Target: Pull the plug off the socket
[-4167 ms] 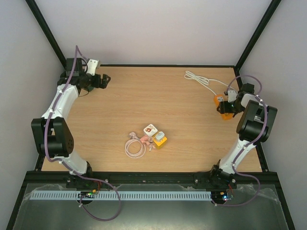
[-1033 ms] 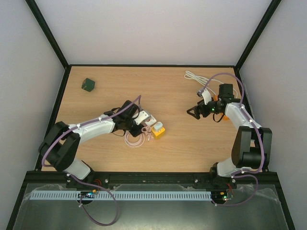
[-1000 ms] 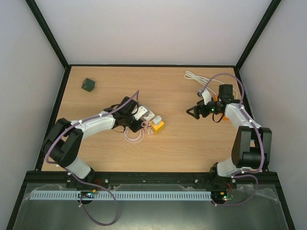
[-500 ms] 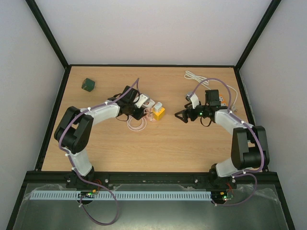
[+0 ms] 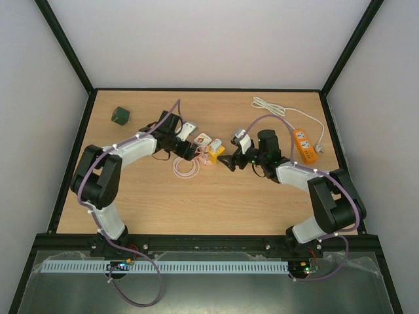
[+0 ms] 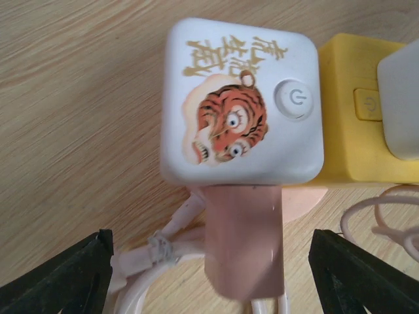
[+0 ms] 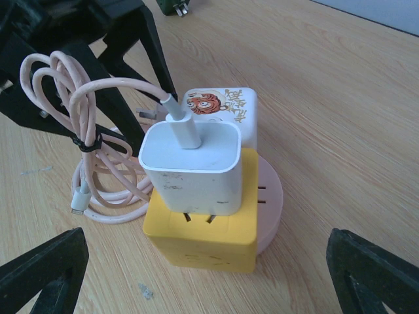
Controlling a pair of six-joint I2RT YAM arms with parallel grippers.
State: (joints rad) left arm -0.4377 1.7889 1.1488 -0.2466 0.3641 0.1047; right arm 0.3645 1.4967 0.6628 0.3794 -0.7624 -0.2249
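A yellow socket cube [image 5: 217, 156] lies mid-table with a white charger plug [image 7: 193, 167] seated in its top face [image 7: 209, 232]. A white cube with a tiger picture [image 6: 242, 108] and a round pink base [image 7: 268, 196] sit against it. A pink block [image 6: 243, 239] with a coiled pink cable [image 5: 185, 167] sticks out under the tiger cube. My left gripper [image 5: 188, 150] is open, its fingers [image 6: 65, 278] either side of the pink block without touching. My right gripper [image 5: 230, 163] is open, just right of the yellow cube, which lies between its fingertips [image 7: 373, 275].
An orange power strip [image 5: 302, 144] with a white cord [image 5: 275, 110] lies at the back right. A small green block [image 5: 120, 116] sits at the back left. The left gripper's black fingers [image 7: 98, 65] stand just behind the cable in the right wrist view.
The socket cluster has slid toward the back of the table with my left gripper at its left side. My right gripper has moved left from the orange strip to the yellow cube.
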